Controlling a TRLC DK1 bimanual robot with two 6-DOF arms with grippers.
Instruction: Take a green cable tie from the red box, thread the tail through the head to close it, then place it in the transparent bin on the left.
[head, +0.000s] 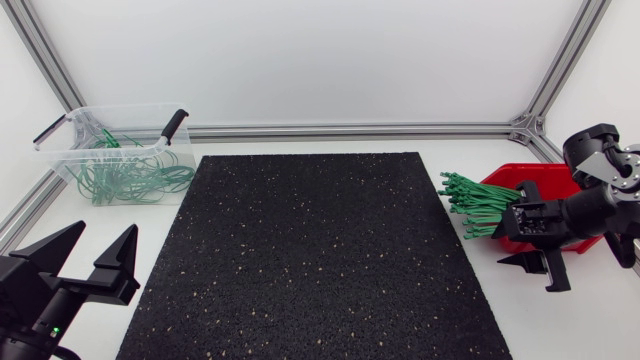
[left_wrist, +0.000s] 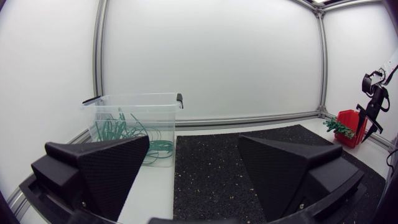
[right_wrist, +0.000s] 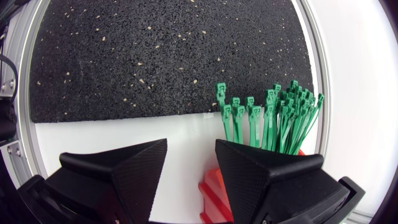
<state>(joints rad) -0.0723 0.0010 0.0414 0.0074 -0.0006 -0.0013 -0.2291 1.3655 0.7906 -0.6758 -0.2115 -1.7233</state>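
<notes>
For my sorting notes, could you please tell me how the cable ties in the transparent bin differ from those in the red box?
Bin ties are curled into loops, lying tangled; box ties are straight and bundled. Bin ties sit inside the transparent bin; box ties jut over the red box rim. Both are green.

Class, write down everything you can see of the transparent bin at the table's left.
The transparent bin is a clear, plastic-looking rectangular tub, open-topped and upright, with a black handle at each short end. It stands on the white table at the far left, beside the black mat's far corner; whether they touch is unclear. Inside lies a loose tangle of looped green cable ties, visible through its walls. Nothing else touches it.
</notes>
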